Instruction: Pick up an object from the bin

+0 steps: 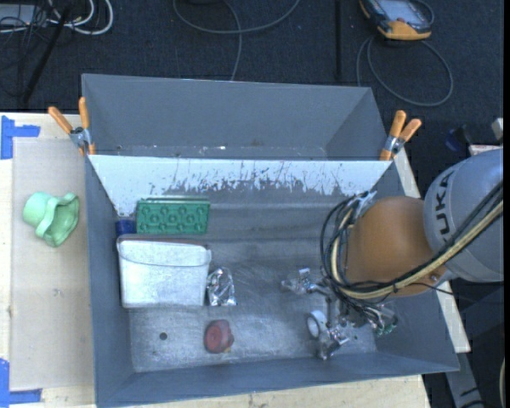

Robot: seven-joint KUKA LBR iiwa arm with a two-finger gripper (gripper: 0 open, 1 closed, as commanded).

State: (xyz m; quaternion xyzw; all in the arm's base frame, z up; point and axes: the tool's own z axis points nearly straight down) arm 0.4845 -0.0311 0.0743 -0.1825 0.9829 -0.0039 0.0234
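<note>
Hanging low near the bin's [238, 117] front right corner; could not tell whether fingers [327, 345] spread or pinched; next needed a target chosen.

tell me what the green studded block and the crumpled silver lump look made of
The flat green studded block looks like matt moulded plastic: even colour, rows of studs. The small crumpled silver lump seems foil, perhaps shiny film: bright creased glints.
</note>
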